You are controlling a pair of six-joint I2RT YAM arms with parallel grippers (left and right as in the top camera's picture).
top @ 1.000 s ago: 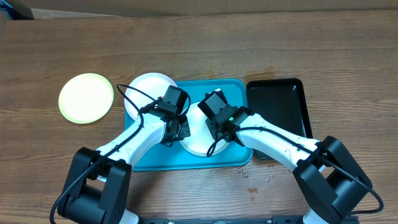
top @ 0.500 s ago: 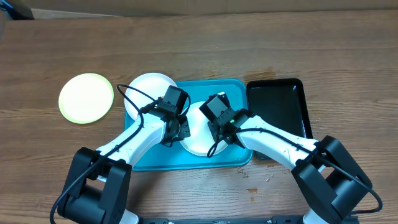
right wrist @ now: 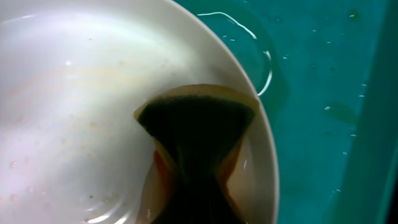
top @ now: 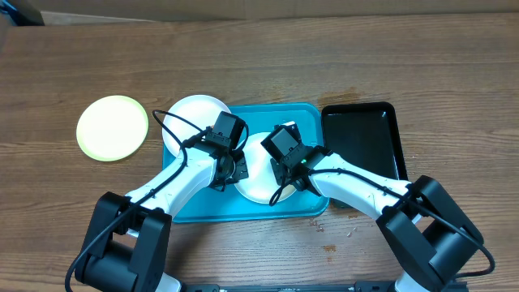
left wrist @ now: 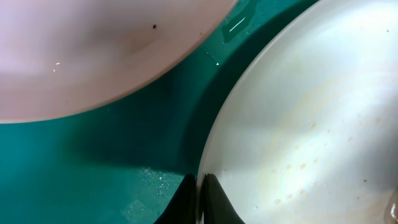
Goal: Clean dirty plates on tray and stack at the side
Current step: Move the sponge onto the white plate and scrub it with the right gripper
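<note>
Large turquoise-blue rectangular plastic tray (top: 203, 209) carries a central round white plate (top: 253, 185). A second white plate (top: 190, 113) overlaps its corner, and a pale green-rimmed plate (top: 112, 127) lies apart on the wooden table (top: 324, 65). Left gripper (left wrist: 199, 190) jaws pinch the central plate's rim. Right gripper (right wrist: 189, 186) jaws clamp a dark-topped sponge (right wrist: 196, 118) resting on that plate.

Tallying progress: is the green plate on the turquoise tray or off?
Off: the green plate lies on the wood table, left of the tray.
</note>
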